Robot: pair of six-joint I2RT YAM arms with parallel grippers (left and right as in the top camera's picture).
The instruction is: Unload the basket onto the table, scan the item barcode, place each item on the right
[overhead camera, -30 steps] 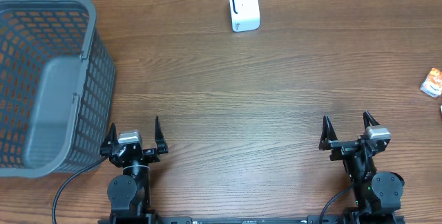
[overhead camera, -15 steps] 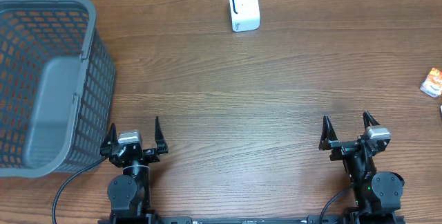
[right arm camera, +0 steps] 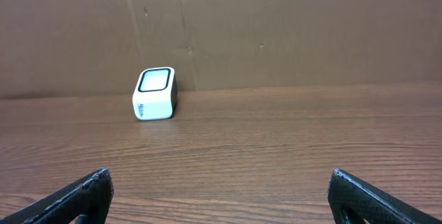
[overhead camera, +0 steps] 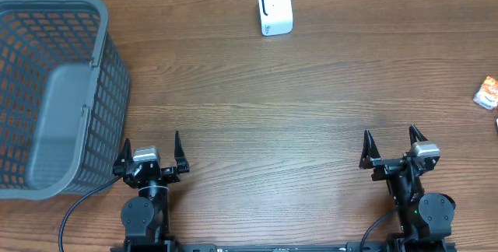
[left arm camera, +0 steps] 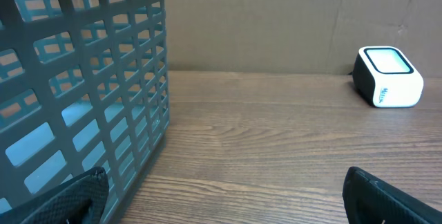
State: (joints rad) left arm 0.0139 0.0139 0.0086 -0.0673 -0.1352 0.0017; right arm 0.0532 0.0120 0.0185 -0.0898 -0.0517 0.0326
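Orange-and-white item (overhead camera: pixel 487 92) lies at the right edge of the table (overhead camera: pixel 280 104), about midway between near and far, well apart from both arms; the white scanner (overhead camera: pixel 275 8) stands at the far side, near the middle; a grey basket (overhead camera: pixel 113 81) sits on the left; the left gripper (overhead camera: pixel 150 147) and the right gripper (overhead camera: pixel 390 139) rest at the near edge, both with jaws spread wide, grasping nothing.

no visible change from a second ago, left hand (overhead camera: pixel 151 142), right hand (overhead camera: pixel 391 136), neither moved
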